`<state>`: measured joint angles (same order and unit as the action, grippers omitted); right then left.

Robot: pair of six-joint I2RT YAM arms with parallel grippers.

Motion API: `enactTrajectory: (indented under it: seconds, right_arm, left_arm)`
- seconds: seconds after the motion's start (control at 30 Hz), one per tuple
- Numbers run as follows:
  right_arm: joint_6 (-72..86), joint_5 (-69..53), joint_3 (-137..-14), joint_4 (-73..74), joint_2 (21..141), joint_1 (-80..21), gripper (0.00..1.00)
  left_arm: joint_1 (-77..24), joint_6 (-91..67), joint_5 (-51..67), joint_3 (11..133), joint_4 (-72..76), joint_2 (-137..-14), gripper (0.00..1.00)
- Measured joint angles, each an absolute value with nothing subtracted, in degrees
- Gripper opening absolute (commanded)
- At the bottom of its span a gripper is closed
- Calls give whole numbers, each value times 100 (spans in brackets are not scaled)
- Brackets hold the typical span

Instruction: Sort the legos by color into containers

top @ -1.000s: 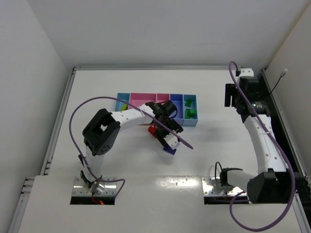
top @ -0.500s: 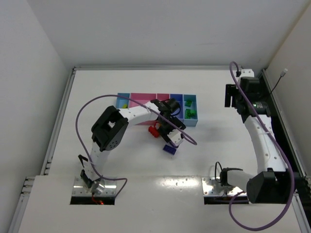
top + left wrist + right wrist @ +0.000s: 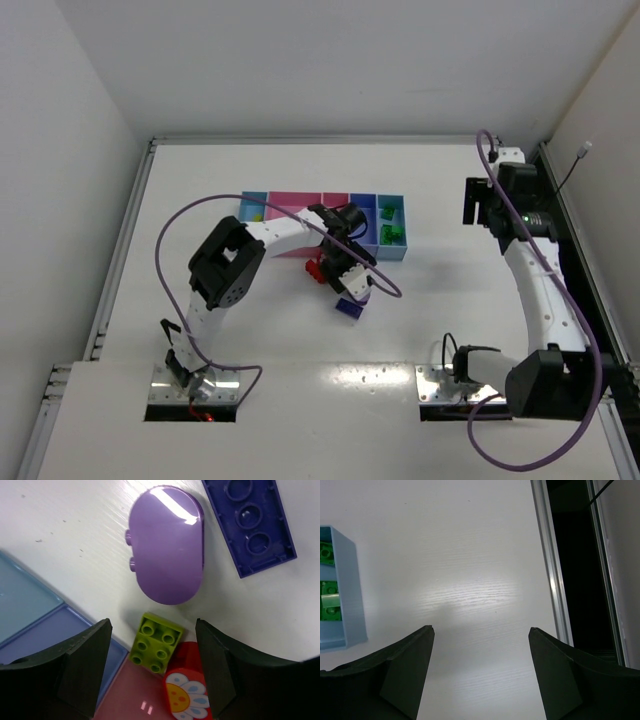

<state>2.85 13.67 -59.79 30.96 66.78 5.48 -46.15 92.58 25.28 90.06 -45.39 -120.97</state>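
Observation:
In the left wrist view my left gripper (image 3: 152, 630) is open, its jaws wide apart and low over a yellow-green lego (image 3: 156, 642) and a red lego with a daisy print (image 3: 186, 692). Neither brick touches a finger. Both lie at the front edge of the containers (image 3: 300, 197), by the pink bin (image 3: 132, 697) and the blue-violet bin (image 3: 45, 640). A round purple lego (image 3: 167, 545) and a dark purple plate (image 3: 250, 522) lie on the table beyond. My right gripper (image 3: 480, 635) is open over bare table, right of the containers.
Green legos (image 3: 390, 232) sit in the right light-blue bin (image 3: 350, 590); a yellow-green one (image 3: 256, 215) is in the left bin. The dark purple plate (image 3: 348, 308) lies in front of my left gripper (image 3: 345, 278). A metal rail (image 3: 552, 580) runs along the table's right edge.
The left arm's elbow swung right and the left jaws narrowed slightly over the legos by the bins. The right arm has not moved.

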Motion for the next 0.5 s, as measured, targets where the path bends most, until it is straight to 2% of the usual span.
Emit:
enactTrajectory:
  seconds: [0.17,0.33,0.5]
  right_arm:
    - [316,1240,-5981,3100,6678,635,79]
    - [329,1160,-5981,3120,6681,696,79]
    - [331,1116,-5981,3122,6678,725,79]
  left_arm:
    - [-4560,9275,2473,8941,-4589,-12097,71]
    - [-4539,9286,2403,8941,-4593,-12099,54]
    - [-4525,9299,2309,8941,-4582,-12108,47]
